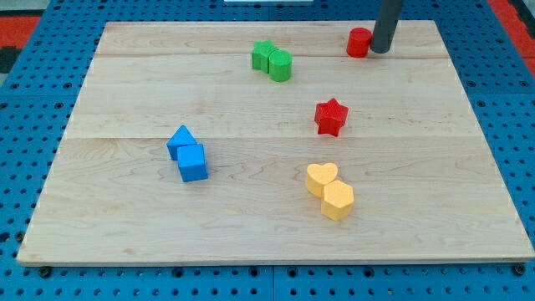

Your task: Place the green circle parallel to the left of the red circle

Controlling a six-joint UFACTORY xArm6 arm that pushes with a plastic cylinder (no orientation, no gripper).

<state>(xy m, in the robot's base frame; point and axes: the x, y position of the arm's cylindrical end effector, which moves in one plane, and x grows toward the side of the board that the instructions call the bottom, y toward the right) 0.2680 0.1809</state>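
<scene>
The green circle [280, 65] stands near the view's top middle, touching a second green block [263, 55] on its upper left whose shape I cannot make out. The red circle [359, 42] stands at the view's top right, about a hand's width right of the green circle and a little higher. My tip [380, 50] rests on the board right beside the red circle, on its right side, touching or nearly touching it. The rod rises out of the view's top.
A red star [331, 116] lies right of centre. A blue triangle [180, 140] and a blue cube [193, 162] touch at the left. A yellow heart [321, 178] and a yellow hexagon [338, 201] touch at the lower right. The wooden board [125, 217] lies on a blue pegboard.
</scene>
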